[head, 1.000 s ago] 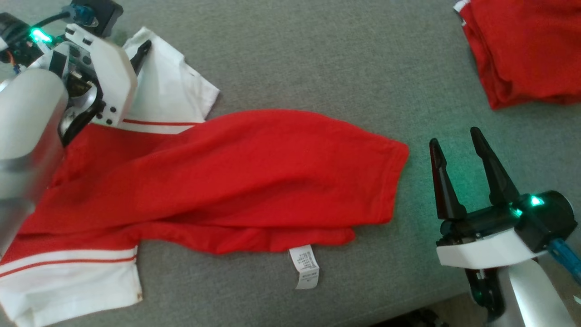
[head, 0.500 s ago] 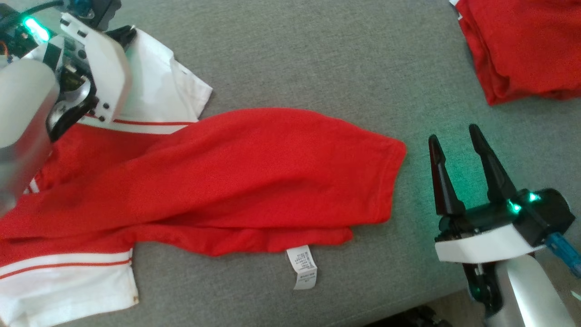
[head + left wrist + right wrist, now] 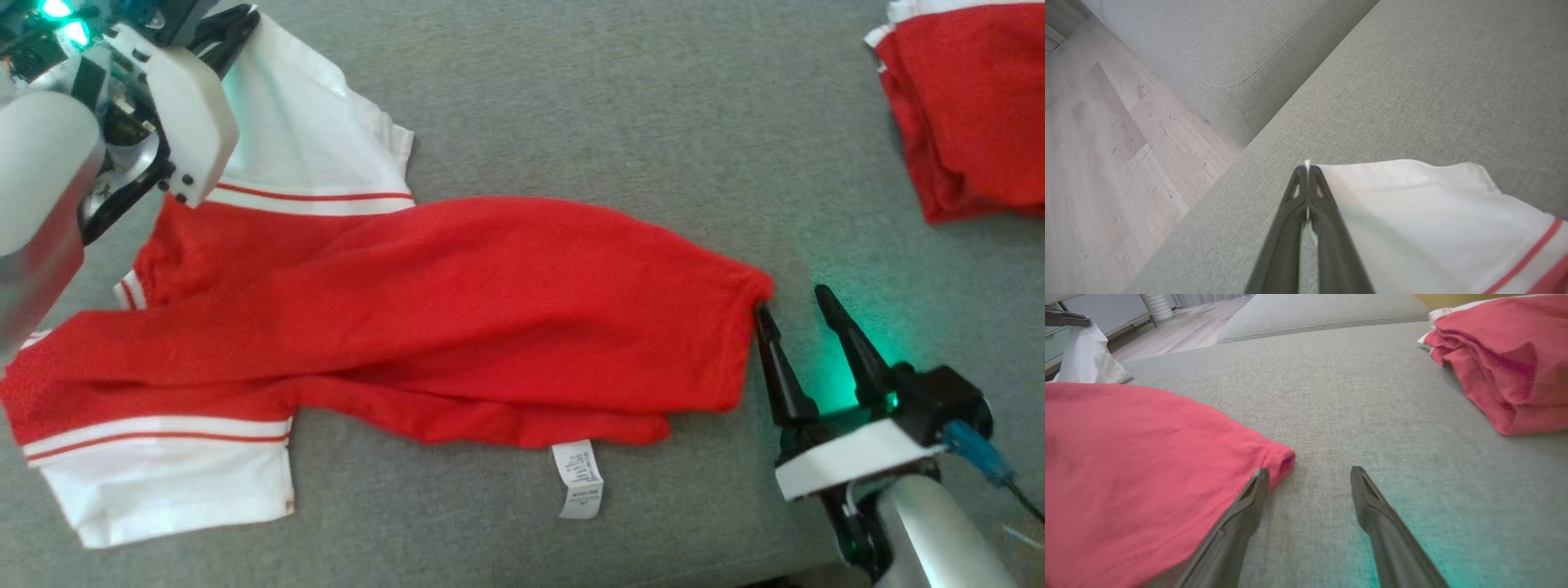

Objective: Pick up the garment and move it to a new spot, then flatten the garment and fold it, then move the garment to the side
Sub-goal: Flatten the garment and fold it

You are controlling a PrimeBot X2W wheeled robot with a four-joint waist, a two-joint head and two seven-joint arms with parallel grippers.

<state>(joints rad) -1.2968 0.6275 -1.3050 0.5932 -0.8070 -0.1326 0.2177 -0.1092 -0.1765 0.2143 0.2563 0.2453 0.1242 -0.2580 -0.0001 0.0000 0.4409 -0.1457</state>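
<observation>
Right wrist view: right hand (image 3: 1309, 470) agape, perhaps against garment (image 3: 1126, 457) hem, sofa (image 3: 1351, 375) beyond

- Home living room, by the look of it.
- Grey fabric sofa (image 3: 1412, 81) with stitched cushion seams, used as the work surface.
- Pale wood-plank floor (image 3: 1106, 143) beside it.
- Folded red clothes (image 3: 971, 106) stacked on the cushion.

Soft, even daylight, bright, without glare. A green glow tints the sofa (image 3: 898, 327) beside the fingers of the right gripper (image 3: 789, 300). The right wrist view is hazy, its reds washed pink. The left gripper (image 3: 1306, 165) blurs near the lens.
</observation>
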